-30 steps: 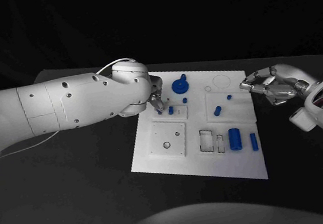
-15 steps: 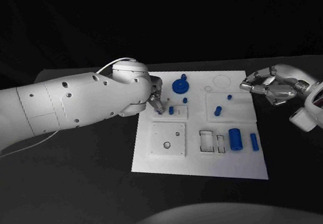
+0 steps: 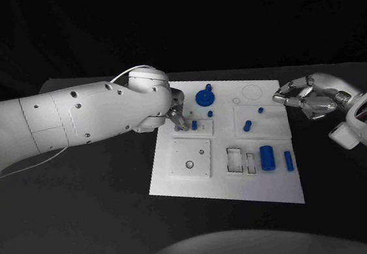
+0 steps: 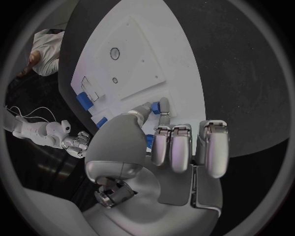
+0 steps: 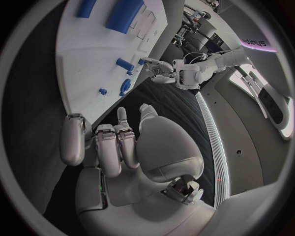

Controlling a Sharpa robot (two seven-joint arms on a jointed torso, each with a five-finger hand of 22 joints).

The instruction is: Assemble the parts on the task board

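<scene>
The white task board (image 3: 214, 181) lies in the middle of the table. My left hand (image 3: 171, 110) is over its far left corner, where thumb and a fingertip hover above a small blue peg (image 3: 194, 125) (image 4: 163, 105) standing on the board. A second small peg (image 3: 210, 114) and a round blue knob (image 3: 204, 97) sit just beyond it. Two more pegs (image 3: 247, 125) stand near the middle, and a thick blue cylinder (image 3: 266, 157) and a thin blue bar (image 3: 288, 161) lie toward the right. My right hand (image 3: 308, 97) (image 5: 117, 142) hovers off the board's right edge, fingers loosely bent and empty.
A raised square plate (image 3: 192, 156) with a round hole occupies the board's left side, and rectangular slots (image 3: 236, 160) lie beside the cylinder. A circular outline (image 3: 252, 92) marks the far right corner. Black table (image 3: 82, 203) surrounds the board.
</scene>
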